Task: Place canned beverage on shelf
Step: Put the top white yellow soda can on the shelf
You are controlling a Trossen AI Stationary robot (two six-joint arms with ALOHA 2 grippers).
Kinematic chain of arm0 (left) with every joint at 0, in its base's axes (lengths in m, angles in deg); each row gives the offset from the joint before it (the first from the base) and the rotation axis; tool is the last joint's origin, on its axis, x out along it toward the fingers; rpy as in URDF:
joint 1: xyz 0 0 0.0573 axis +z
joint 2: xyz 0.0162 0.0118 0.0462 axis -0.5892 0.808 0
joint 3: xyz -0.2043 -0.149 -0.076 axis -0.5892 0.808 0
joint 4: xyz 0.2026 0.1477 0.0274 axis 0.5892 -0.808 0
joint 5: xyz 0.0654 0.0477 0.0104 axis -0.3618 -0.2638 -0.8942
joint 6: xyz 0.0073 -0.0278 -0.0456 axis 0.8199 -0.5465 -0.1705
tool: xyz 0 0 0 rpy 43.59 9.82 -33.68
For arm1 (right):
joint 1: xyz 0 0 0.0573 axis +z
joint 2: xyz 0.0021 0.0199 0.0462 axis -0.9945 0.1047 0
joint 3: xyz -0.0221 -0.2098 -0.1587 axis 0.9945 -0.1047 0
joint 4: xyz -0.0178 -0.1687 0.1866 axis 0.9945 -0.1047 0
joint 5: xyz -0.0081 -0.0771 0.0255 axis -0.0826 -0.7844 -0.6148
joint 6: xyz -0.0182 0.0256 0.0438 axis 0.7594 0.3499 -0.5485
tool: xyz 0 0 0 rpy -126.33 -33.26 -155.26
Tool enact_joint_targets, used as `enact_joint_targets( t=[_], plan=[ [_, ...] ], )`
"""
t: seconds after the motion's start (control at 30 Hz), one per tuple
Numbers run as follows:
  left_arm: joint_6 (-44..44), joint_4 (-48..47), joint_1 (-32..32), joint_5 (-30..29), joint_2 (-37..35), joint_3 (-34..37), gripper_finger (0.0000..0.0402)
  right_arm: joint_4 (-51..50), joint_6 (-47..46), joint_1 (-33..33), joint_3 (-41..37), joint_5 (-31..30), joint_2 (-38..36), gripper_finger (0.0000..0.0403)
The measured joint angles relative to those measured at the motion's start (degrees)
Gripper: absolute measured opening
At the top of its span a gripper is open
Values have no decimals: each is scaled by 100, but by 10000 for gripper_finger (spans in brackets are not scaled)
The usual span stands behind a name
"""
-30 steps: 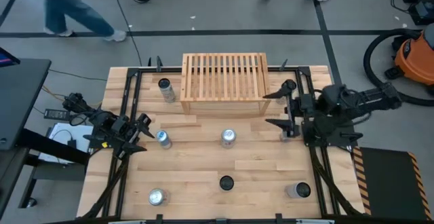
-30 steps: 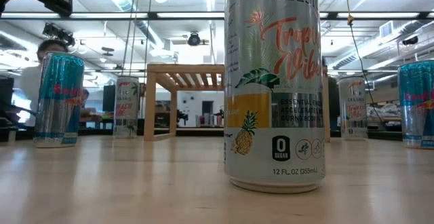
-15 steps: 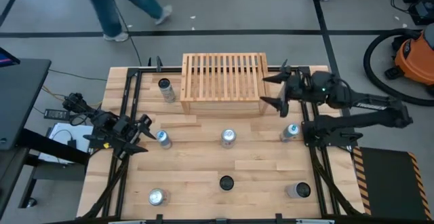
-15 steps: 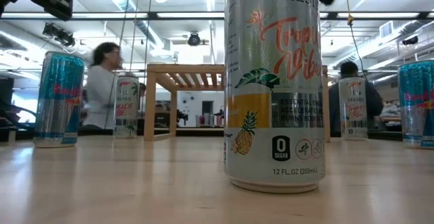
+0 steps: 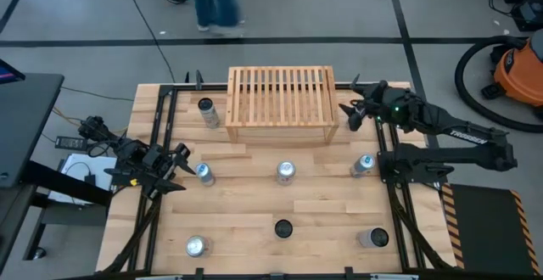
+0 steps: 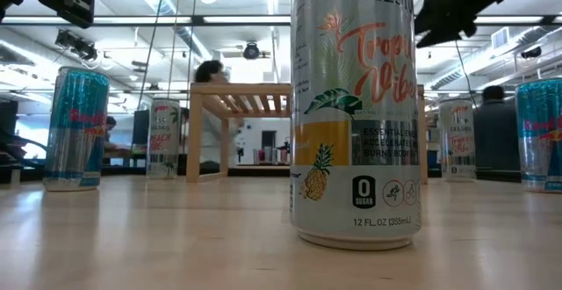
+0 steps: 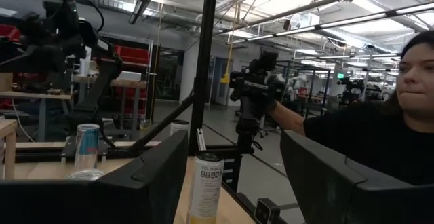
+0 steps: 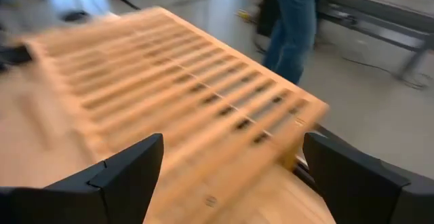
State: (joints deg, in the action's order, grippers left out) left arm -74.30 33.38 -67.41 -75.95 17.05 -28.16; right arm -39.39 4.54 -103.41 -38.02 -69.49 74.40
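1. Since the earlier frame the right gripper (image 5: 355, 113) has swung away from the can at the table's right edge and now hangs beside the shelf's right end, its jaws spread wide and holding nothing; the left arm has not shifted.
2. Left gripper (image 5: 180, 162): parked at the table's left side, fingers part open, holding nothing, just beside a blue-topped can (image 5: 204, 173) but not gripping it.
3. A further can (image 5: 207, 110) stands upright just off the left end of the shelf (image 5: 280, 98).
4. The shelf sits at the far middle of the table, slatted top bare, no can on it. The right wrist view looks down on those slats (image 8: 183, 88) between that arm's parted fingers (image 8: 129, 170).
5. Front left can (image 5: 196, 246) stands upright near the near edge.
6. Centre can (image 5: 285, 172) stands in front of the shelf, well apart from it; a dark-topped can (image 5: 283, 228) stands nearer the front, filling the low view (image 6: 356, 105).
7. Right-edge can (image 5: 364, 164) stands upright and free of the gripper.
8. Front right can (image 5: 375, 238) stands upright.
9. A person (image 5: 216, 0) walks past on the floor beyond the table.
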Motion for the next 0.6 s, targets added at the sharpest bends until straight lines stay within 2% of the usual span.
enact_joint_targets(
  t=[0.2, 0.6],
  plan=[
    [-2, -2, 0, 0, 0, 0, 243, -708, -468, 0, 0, -650, 1, 364],
    [0, -2, 0, 0, 0, 0, 243, -1688, -2421, 2, 0, -1394, 3, 364]
  ],
)
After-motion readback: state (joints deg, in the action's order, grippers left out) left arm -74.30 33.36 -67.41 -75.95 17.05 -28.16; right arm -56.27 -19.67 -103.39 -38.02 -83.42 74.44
